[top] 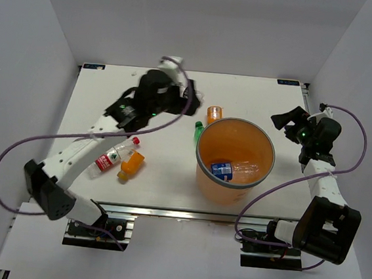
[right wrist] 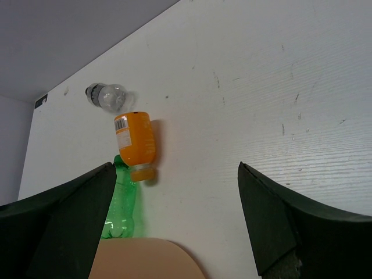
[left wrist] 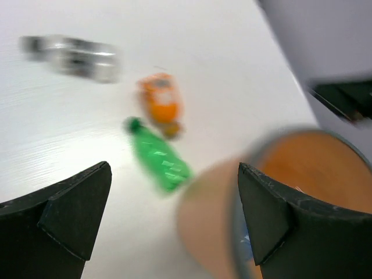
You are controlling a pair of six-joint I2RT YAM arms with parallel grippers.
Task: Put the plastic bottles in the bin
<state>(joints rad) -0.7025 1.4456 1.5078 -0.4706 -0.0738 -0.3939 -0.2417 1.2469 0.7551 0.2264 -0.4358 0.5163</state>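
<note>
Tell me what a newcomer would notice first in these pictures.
The big orange bin right of centre stands out first, with a blue-labelled bottle lying inside. Just beyond it a green bottle and an orange bottle lie on the table; a red-labelled clear bottle and a second orange bottle lie to its left.

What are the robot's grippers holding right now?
Nothing. The left gripper and the right gripper are both open, with no bottle between their fingers.
</note>
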